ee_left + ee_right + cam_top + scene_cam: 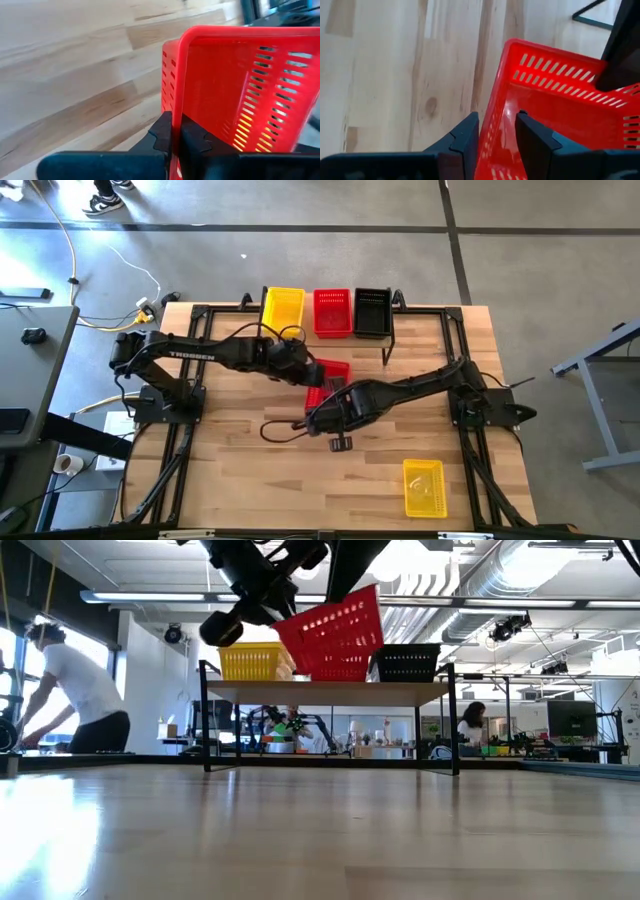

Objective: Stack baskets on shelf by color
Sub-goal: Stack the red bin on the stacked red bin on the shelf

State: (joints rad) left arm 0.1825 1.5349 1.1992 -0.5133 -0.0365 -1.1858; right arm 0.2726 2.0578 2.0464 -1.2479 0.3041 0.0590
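A red basket (333, 372) is up in the air over the table's middle, tilted, as the low view shows (338, 625). My left gripper (175, 131) comes from the table's left and is shut on it. My right gripper (497, 131) comes from the right and is open, with one finger inside and one outside the same basket's wall. On the shelf (330, 693) at the far edge, a yellow basket (283, 307), a red basket (333, 313) and a black basket (373, 311) stand side by side on their bases. Another yellow basket (424, 487) lies on the table, near right. My left gripper pinches the red basket's rim (181, 107) at one wall, one finger inside and one outside. The basket is lifted clear of the table and tilted. My right gripper's fingers (468, 134) stand astride another wall's rim (492, 125); I cannot tell whether they touch it.
Black frame rails (190, 430) run along the table's left and right sides by the arm bases. A loop of dark cable (285, 430) hangs below the right arm. Bare wood (270, 490) lies toward the near edge. People (70, 690) are in the room beyond.
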